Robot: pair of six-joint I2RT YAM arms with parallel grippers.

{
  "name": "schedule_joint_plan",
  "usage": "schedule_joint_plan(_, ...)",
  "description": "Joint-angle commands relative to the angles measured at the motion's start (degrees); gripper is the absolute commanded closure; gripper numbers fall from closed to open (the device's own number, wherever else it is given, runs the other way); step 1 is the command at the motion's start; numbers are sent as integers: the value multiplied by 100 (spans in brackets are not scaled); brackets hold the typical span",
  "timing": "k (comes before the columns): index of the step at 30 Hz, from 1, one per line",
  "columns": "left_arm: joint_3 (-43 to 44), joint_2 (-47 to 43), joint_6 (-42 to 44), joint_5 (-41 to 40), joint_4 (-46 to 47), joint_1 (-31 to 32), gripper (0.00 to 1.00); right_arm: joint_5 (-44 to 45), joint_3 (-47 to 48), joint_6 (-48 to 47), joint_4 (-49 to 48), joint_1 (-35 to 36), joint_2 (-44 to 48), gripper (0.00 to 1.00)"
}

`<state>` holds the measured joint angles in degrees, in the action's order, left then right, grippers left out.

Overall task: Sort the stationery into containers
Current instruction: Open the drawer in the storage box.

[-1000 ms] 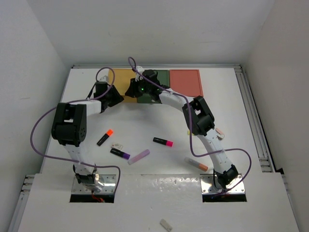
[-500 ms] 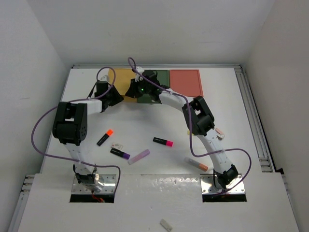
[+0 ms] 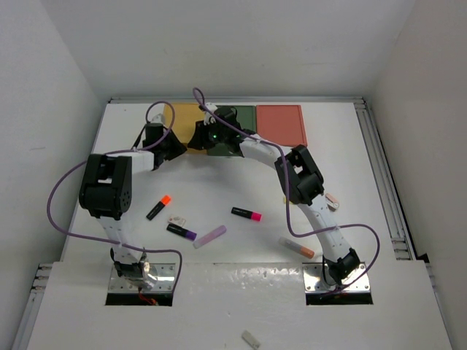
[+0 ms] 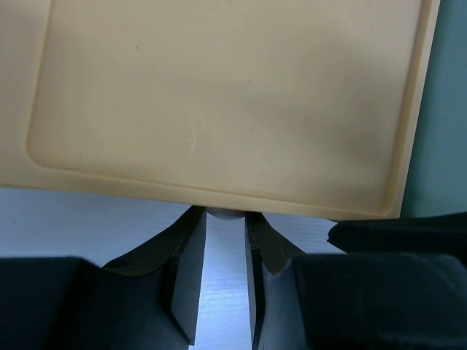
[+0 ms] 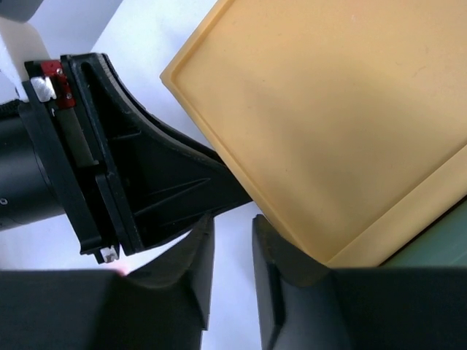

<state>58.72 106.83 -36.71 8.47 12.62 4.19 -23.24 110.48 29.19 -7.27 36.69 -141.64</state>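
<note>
Only the right pincer (image 5: 232,227) has crept a little leftward; it is narrowly open and empty beside the corner of the mustard box (image 4: 219,95). The left pincer (image 4: 225,220) seems closed on the white knob (image 4: 225,213). Pull straight and slowly, with the right one steadying the box. The pink-capped marker (image 3: 246,214) waits on the bench (image 3: 350,168).

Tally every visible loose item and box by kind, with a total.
Black markers, orange-capped, purple-capped, pink-capped: 3
Lilac stick: 1
Clear orange-tipped tube: 1
White-pink erasers: 2
Pale whitish stub: 1
Flat square drawer boxes, mustard yellow, dark green, salmon red: 3
Small yellow item, partly hidden: 1
Total: 12
</note>
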Motion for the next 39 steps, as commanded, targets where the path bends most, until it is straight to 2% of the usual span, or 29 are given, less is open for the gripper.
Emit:
schedule_joint_plan(1,-159,-329,-3,40,109,47,100,-223,18,148,-319,58,171,70)
schedule_joint_plan(5,-352,-487,-3,58,56,65,100,-461,53,412,-503,40,462,67)
schedule_joint_plan(9,-466,-636,-20,93,-5,74,100,-515,79,693,-732,23,725,68)
schedule_joint_plan(11,-528,-715,-29,111,-23,100,100,-418,141,763,-820,14,778,72)
schedule_joint_plan(17,-669,-847,-38,137,-93,144,100,118,255,386,-680,5,577,78)
schedule_joint_plan(30,-871,-1366,-38,322,-646,188,100,162,53,8,-442,-30,383,74)
schedule_joint_plan(39,-1266,-1946,-21,410,-1042,320,100,197,281,-80,-267,-30,190,73)
